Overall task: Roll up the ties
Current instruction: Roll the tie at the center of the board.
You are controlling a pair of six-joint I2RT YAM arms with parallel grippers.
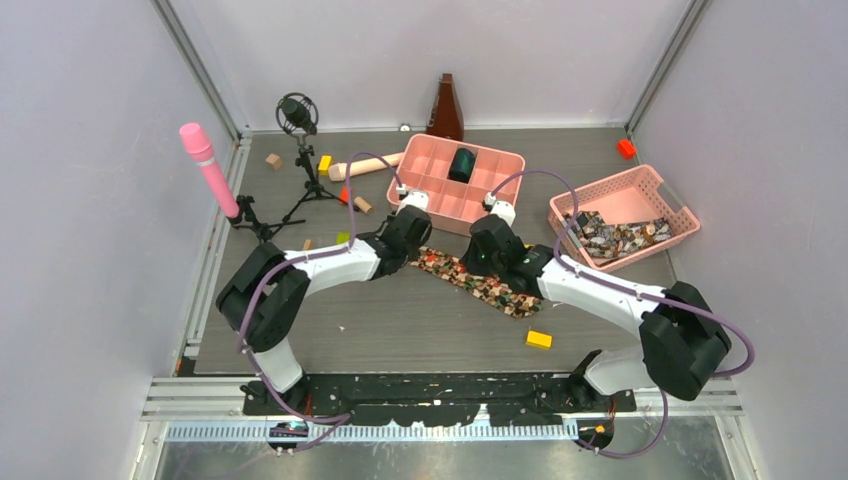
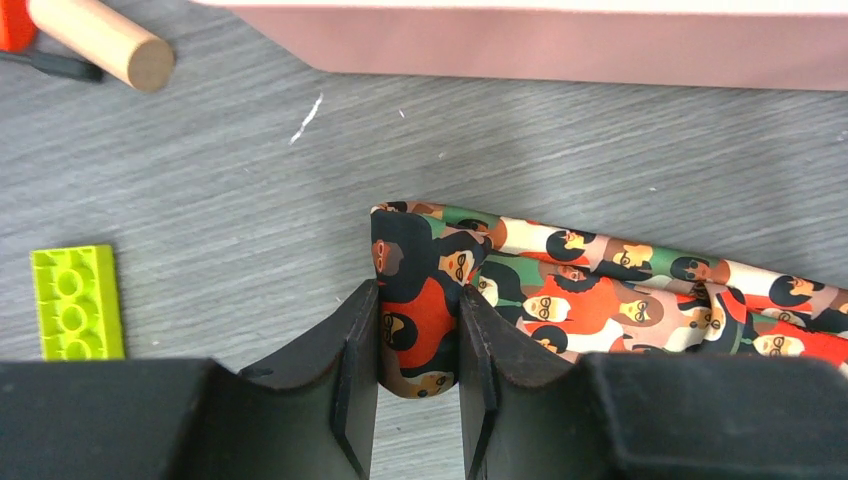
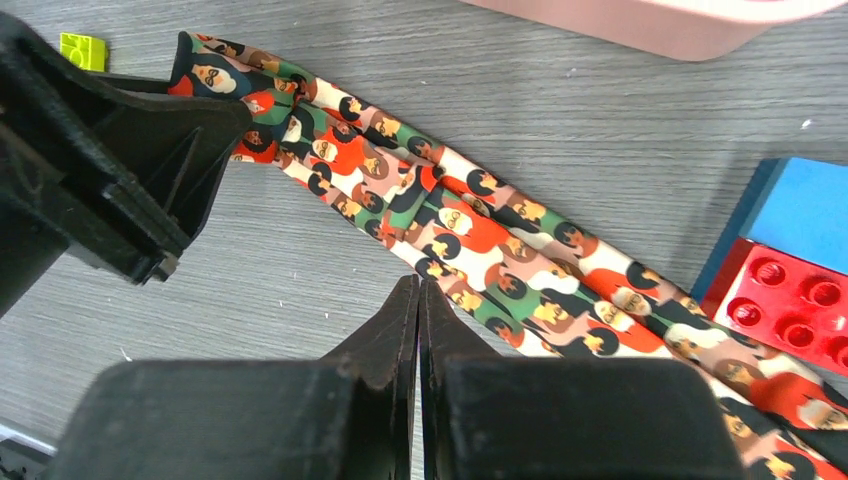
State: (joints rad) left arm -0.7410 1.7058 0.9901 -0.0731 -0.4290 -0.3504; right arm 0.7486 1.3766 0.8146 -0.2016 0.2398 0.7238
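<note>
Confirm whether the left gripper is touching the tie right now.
Touching. The left wrist view shows the left gripper closed on the tie, its folded end pinched between the jaws with no gap.

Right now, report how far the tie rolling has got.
Done: possibly one, a dark roll sits in a compartment of the pink tray; whether it is a tie I cannot tell. In hand: one tie lies stretched flat, unrolled; the left gripper pinches its end, the right gripper is shut at its edge. Left: rolling it, plus the heap of ties in the basket.
</note>
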